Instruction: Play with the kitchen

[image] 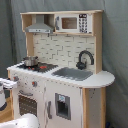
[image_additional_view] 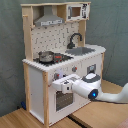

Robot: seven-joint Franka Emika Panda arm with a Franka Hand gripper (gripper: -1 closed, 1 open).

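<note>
Kitchen: the tall white toy play kitchen with a light wood frame [image_additional_view: 37, 75] stands on the wooden floor [image_additional_view: 20, 119] and fills the middle of both exterior views; the arm's fingers are up against its front, at oven height.

Small metal pot: the silver pot [image_additional_view: 46, 56] sits on the black stovetop [image_additional_view: 59, 58], above the fingers and toward the second exterior view's left.

Red knobs: two small red knobs [image_additional_view: 74, 69] on the white front panel sit just above the fingers.

Oven door: the white oven door with a dark window [image_additional_view: 63, 98] lies directly behind and below the fingers; its handle bar seems to run at finger level, though the wrist covers most of it.

Gripper: the white gripper [image_additional_view: 63, 85] at the end of the white arm with a blue light [image_additional_view: 93, 92] points toward the second exterior view's left, its tip at the top edge of the oven door. The fingers are not clamped on the handle; whether they are apart or together, I cannot tell.

Sink and faucet: the grey sink [image_additional_view: 82, 50] and curved black faucet [image_additional_view: 75, 39] are above the fingers, well apart from them.

Step in hand: probably backing away from the left stove knob.

Doing it well: open the fingers clear of the knob, then back straight off, slowly, so the light kitchen does not tip or slide.
</note>
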